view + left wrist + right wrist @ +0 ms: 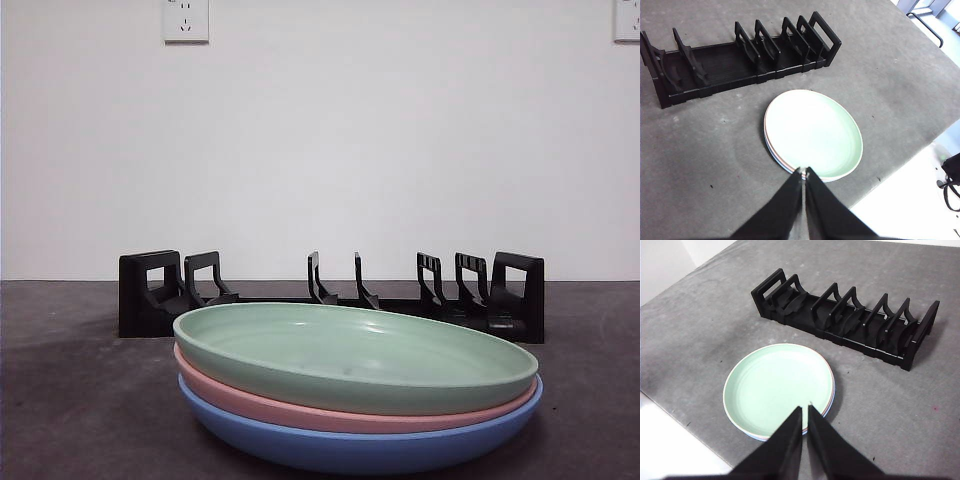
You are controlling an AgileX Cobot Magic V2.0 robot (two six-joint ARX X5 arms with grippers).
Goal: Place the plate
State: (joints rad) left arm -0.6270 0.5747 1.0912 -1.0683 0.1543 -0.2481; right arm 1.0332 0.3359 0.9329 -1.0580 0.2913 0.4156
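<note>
The green plate [355, 355] is sitting on top of a pink plate [300, 408] and a blue plate [350, 448], three in one stack, just in front of the single black rack [330, 295], whose slots are all standing bare. The left gripper [804, 172] and right gripper [804, 409] are both hovering above the stack with jaws pressed together, holding nothing. The plates are nesting tightly, so a grab at the rim is likely risking two lifting together or the stack sliding across the grey table [70, 400].
</note>
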